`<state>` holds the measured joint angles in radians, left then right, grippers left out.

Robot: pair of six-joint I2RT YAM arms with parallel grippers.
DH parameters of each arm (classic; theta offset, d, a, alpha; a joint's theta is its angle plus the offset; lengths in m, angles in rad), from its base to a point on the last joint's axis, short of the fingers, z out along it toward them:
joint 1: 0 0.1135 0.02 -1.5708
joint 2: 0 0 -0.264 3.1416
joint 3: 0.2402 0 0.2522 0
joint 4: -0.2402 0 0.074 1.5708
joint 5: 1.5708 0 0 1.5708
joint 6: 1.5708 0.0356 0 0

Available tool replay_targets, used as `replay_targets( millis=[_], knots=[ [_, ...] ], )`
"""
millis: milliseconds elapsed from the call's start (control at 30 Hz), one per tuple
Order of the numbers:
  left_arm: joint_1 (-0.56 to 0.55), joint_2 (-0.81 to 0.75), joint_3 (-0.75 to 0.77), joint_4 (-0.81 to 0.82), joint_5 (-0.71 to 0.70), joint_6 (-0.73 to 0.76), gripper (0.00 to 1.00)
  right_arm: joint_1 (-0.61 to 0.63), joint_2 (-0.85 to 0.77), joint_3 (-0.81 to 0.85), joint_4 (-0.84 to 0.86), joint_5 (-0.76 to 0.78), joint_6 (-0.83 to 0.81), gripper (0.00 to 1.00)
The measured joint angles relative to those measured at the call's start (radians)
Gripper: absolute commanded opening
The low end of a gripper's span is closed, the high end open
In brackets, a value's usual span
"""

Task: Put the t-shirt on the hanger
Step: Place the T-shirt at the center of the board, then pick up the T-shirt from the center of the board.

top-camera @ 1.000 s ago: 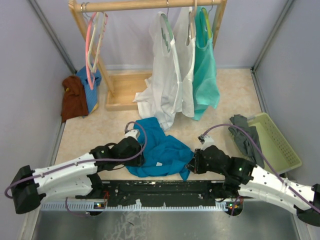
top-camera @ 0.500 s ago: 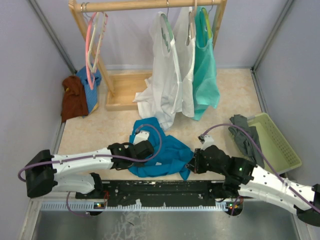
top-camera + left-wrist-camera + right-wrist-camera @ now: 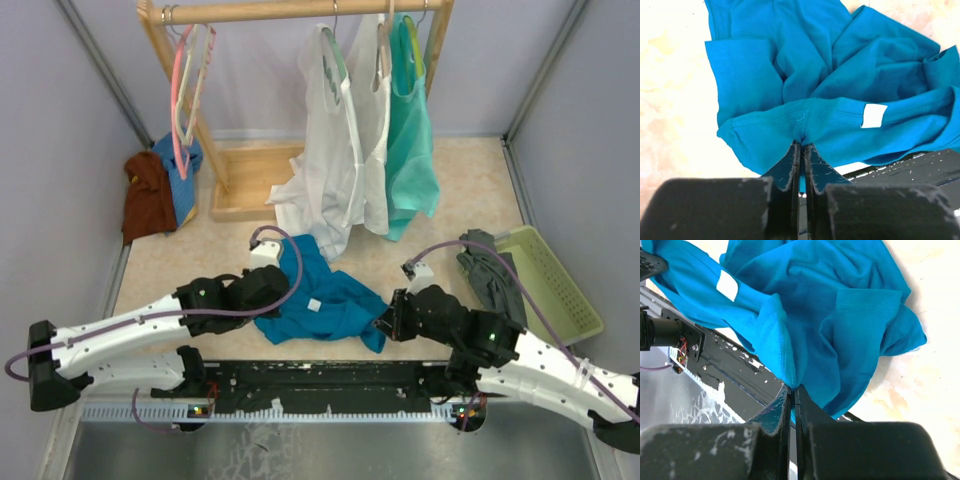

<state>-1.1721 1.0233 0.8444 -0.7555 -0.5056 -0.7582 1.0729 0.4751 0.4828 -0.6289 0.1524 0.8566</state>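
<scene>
We log a wooden rack point(image 3: 300, 11) carrying a pink hanger point(image 3: 181, 95), white garments point(image 3: 335, 150) and a mint tank top point(image 3: 412, 140). A brown cloth point(image 3: 148, 195) and blue cloth point(image 3: 184, 178) lie far left; a grey cloth point(image 3: 490, 270) overhangs the green basket point(image 3: 560, 285).

The t-shirt point(image 3: 335, 290) is plain deep teal-blue, its collar label point(image 3: 313, 304) white. Under it the bench point(image 3: 170, 265) is speckled cream; beyond it hang a white top point(image 3: 340, 150) and a mint-green top point(image 3: 410, 150).

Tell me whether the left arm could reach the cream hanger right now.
Probably not: its pincer is shut on the t-shirt, and the hanger hangs from the rail far at the back, seemingly beyond its stretch.
</scene>
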Motion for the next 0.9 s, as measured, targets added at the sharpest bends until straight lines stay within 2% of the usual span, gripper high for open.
replay_targets(
  millis=[100, 300, 467, 500, 600, 733, 833, 900],
  knots=[
    [0.000, -0.026, 0.015, -0.016, -0.016, 0.007, 0.02, 0.000, 0.005, 0.006, -0.004, 0.004, -0.002, 0.00],
    [0.000, -0.055, 0.024, -0.057, -0.061, 0.018, 0.05, 0.000, 0.018, 0.027, -0.023, 0.018, -0.016, 0.00],
    [0.000, -0.078, 0.089, -0.099, -0.116, 0.034, 0.03, 0.000, 0.076, 0.113, -0.048, 0.061, -0.056, 0.00],
    [0.000, -0.082, 0.108, -0.103, -0.128, 0.039, 0.05, 0.000, 0.100, 0.143, -0.053, 0.072, -0.072, 0.00],
    [0.000, -0.080, 0.159, -0.104, -0.158, 0.058, 0.25, 0.000, 0.182, 0.237, -0.045, 0.099, -0.114, 0.00],
    [0.003, -0.077, 0.162, -0.078, -0.176, 0.077, 0.43, 0.000, 0.273, 0.286, 0.017, 0.117, -0.156, 0.00],
    [0.008, -0.066, 0.111, -0.047, -0.168, 0.076, 0.44, 0.000, 0.309, 0.265, 0.043, 0.113, -0.158, 0.00],
    [0.011, -0.061, 0.053, -0.024, -0.153, 0.073, 0.38, 0.000, 0.306, 0.220, 0.065, 0.108, -0.156, 0.00]
  ],
)
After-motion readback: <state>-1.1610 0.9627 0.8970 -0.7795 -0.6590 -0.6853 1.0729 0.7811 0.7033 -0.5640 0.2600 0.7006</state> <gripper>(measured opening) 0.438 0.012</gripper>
